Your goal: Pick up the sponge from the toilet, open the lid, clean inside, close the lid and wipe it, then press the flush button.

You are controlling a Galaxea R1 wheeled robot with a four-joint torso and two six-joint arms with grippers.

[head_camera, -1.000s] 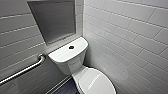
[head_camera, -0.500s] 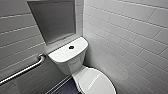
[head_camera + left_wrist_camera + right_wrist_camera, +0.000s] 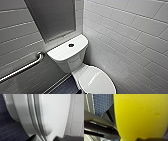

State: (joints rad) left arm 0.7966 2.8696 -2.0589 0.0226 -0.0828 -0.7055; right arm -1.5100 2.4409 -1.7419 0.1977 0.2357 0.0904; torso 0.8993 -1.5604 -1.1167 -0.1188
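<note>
Sponge (image 3: 140,115) sits clamped in the right claw (image 3: 150,139), clear of the lid (image 3: 98,81), which lies shut. Left claw (image 3: 46,138) spreads wide at the lid's rim. Glossy edge there: a shallow grip could skid off, letting the lid slam.

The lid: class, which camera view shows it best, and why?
The head view: the lid lies shut on the toilet, its oval outline mostly in frame. The left wrist view gives a close stretch of its glossy top and edge. The right wrist view has the yellow sponge up close.
</note>
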